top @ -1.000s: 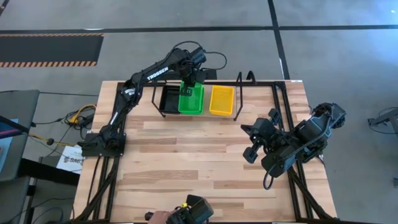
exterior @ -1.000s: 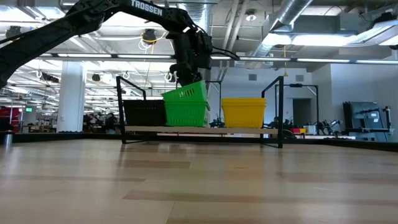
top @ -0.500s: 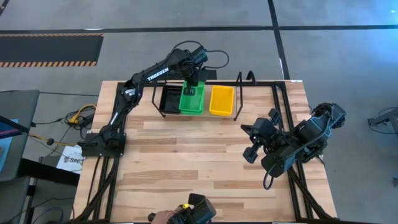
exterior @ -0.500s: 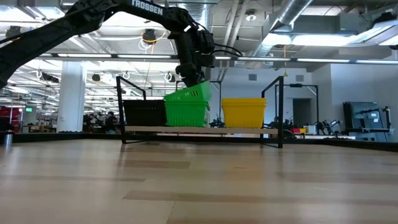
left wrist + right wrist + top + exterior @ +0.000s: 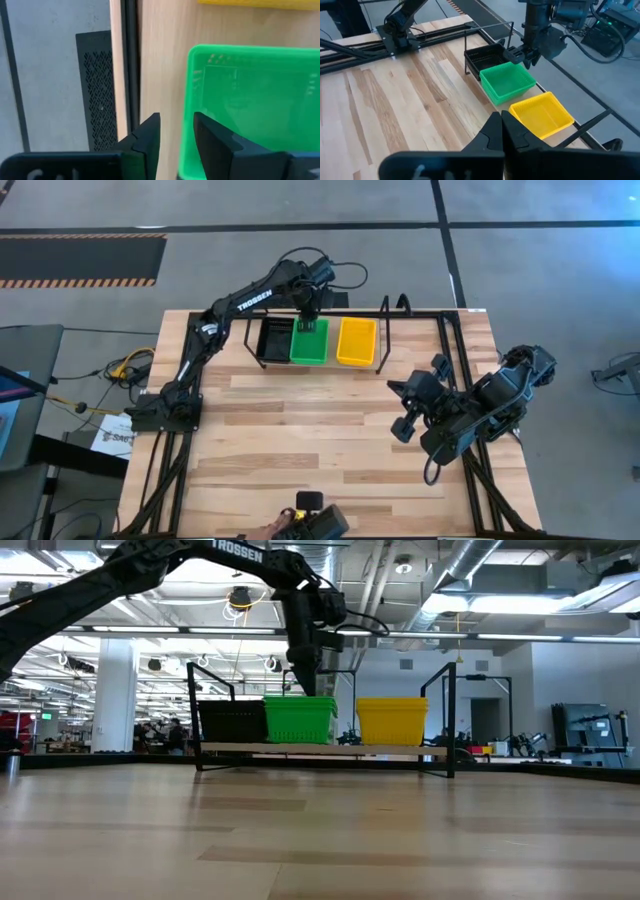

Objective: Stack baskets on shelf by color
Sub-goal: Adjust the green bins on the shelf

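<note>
On the shelf (image 5: 250,748) at the table's far edge stand, side by side on their bottoms, a black basket (image 5: 273,340), a green basket (image 5: 309,341) nested in another green one and a yellow basket (image 5: 357,341). My left gripper (image 5: 308,323) points steeply down over the green basket's far end. It is open, with one finger (image 5: 150,137) outside the far wall and the other finger (image 5: 212,140) inside. My right gripper (image 5: 400,430) hangs shut above the table's right side, holding nothing. My left gripper's open fingers stand on either side of the green basket's far wall (image 5: 186,100), coming from above. Whether either finger touches the wall I cannot tell. The basket sits level in the other green one.
The shelf's black wire uprights (image 5: 450,715) rise at both ends of the row. At the table's near edge a person's hand (image 5: 268,530) holds a dark device (image 5: 315,522). Bare wooden tabletop (image 5: 300,430) lies between the shelf and the near edge.
My left gripper has opened and let go of the green basket, rolling a little without shifting place. The basket, held tilted a second ago with one side raised above its neighbours, has dropped level into another green basket between the black and yellow ones.
</note>
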You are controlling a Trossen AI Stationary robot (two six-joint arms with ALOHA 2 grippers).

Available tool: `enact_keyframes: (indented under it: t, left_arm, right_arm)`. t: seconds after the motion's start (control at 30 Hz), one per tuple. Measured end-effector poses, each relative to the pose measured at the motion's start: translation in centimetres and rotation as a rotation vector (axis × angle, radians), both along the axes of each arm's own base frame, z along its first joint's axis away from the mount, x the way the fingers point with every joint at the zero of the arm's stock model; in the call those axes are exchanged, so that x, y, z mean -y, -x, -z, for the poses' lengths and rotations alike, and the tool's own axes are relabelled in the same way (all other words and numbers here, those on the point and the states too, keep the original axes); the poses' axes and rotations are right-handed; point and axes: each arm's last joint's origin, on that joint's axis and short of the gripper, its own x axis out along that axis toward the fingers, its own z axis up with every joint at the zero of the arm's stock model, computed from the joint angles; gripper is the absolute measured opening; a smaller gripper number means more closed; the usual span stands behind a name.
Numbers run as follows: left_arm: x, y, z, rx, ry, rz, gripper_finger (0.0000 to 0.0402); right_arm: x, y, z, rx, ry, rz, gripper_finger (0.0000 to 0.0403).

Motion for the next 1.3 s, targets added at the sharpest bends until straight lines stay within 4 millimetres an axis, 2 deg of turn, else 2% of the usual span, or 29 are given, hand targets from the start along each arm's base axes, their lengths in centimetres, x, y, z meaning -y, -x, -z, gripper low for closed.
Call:
enact_keyframes:
  t: [0.17, 0.33, 0.43, 0.53, 0.63, 0.73, 0.9, 1.07, 1.2, 1.3]
  left_arm:
    - [1.1, -0.5, 0.0, -0.001, 0.018, -0.025, 0.0087]
    - [3.0, -0.8, -0.4, -0.047, 0.028, 0.005, 0.0019]
    - [4.6, -0.7, -1.0, -0.097, 0.011, -0.005, 0.0006]
    - [6.5, -0.2, -2.2, -0.143, -0.004, -0.029, 0.0001]
    - [9.1, 0.6, -4.4, -0.138, 0.001, -0.063, 0.0000]
    - [12.1, 1.2, -7.4, -0.037, -0.013, -0.088, 0.0000]
    - [18.4, 4.5, -13.5, 0.162, -0.060, -0.131, 0.0000]
    - [24.3, 9.4, -18.5, 0.390, -0.146, -0.240, 0.0000]
    - [28.2, 13.9, -20.5, 0.563, -0.184, -0.333, 0.0000]
    - [30.5, 16.9, -20.3, 0.648, -0.160, -0.381, 0.0000]
  right_arm:
    - [0.0, 0.1, 0.0, -0.017, 0.019, -0.017, 0.0001]
    - [0.1, 0.2, -0.1, -0.049, 0.044, -0.049, 0.0001]
    - [0.4, 0.6, -0.4, -0.062, 0.044, -0.071, 0.0001]
    - [0.7, 0.9, -0.7, -0.078, 0.069, -0.097, 0.0001]
    - [1.0, 1.4, -1.1, -0.088, 0.092, -0.119, 0.0001]
    - [1.6, 2.0, -1.5, -0.096, 0.115, -0.136, 0.0001]
    - [2.7, 2.7, -2.2, -0.121, 0.158, -0.162, 0.0001]
    - [3.9, 3.6, -2.9, -0.136, 0.185, -0.185, 0.0001]
    - [4.9, 4.9, -3.6, -0.133, 0.210, -0.209, 0.0001]
    - [5.6, 6.1, -4.2, -0.116, 0.216, -0.222, 0.0001]
